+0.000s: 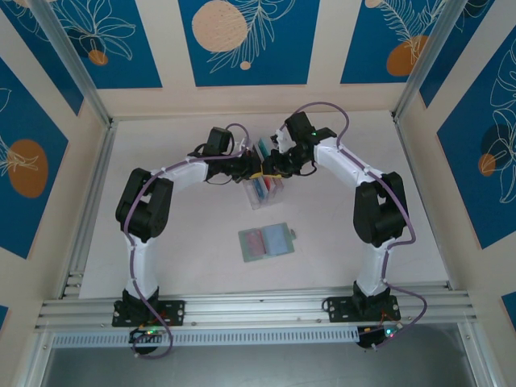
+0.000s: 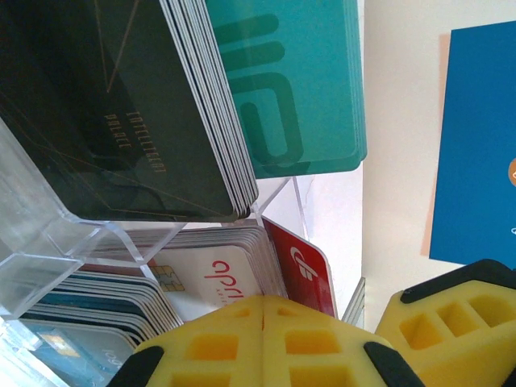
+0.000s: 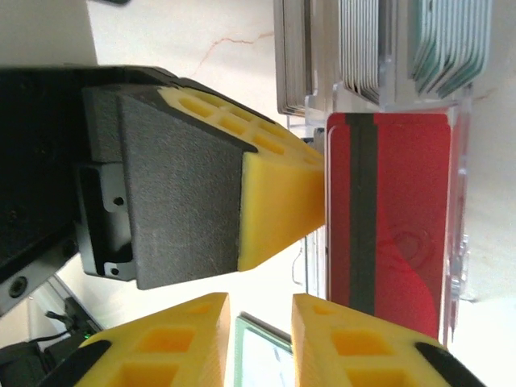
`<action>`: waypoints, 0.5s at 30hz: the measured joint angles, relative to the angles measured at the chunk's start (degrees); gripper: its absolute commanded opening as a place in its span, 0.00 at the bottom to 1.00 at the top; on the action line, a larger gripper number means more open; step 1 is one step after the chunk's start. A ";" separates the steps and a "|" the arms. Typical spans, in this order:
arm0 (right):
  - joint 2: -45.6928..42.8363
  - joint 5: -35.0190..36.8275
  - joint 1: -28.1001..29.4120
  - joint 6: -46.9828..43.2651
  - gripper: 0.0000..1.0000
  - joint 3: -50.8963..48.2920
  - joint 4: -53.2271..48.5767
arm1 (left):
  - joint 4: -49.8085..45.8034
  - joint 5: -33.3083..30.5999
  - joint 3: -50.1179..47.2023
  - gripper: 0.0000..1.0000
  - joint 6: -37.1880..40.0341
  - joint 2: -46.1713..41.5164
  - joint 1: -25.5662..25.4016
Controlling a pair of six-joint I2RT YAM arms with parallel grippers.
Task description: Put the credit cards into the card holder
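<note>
The card holder (image 1: 266,241) lies open on the table, its pink and light-blue pockets facing up; its green edge (image 3: 258,352) shows between my right fingers. The credit cards stand in a clear slotted rack (image 1: 264,192): a dark stack (image 2: 121,121), teal cards (image 2: 298,81), white cards (image 2: 214,274) and a red card (image 2: 302,266). My left gripper (image 2: 264,300) is shut, its tips right at the white and red cards, and no card shows between them. From the other side its yellow tip (image 3: 282,197) touches the rack beside the red card (image 3: 395,218). My right gripper (image 3: 262,322) is open, holding nothing.
Both wrists (image 1: 256,171) crowd together over the rack at the table's far middle. A yellow finger of the right gripper (image 2: 451,322) sits close beside my left one. Blue patterned panels wall the table (image 1: 161,266) on three sides.
</note>
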 measured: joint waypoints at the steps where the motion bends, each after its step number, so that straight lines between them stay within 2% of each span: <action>1: 0.00 0.52 0.00 -0.15 0.29 0.42 -0.72 | 0.22 0.00 -0.09 0.05 -0.15 0.00 0.00; 3: 0.00 1.77 0.00 -0.37 0.30 1.22 -1.42 | 0.46 0.04 -0.22 0.06 -0.22 0.00 0.00; 6: -0.09 3.50 0.00 -1.01 0.38 1.86 -2.16 | 0.87 0.09 -0.39 0.05 -0.33 0.00 0.00; 15: 0.24 6.75 0.76 -1.95 0.44 5.05 -4.15 | 1.99 0.35 -0.87 0.05 -0.79 0.00 0.07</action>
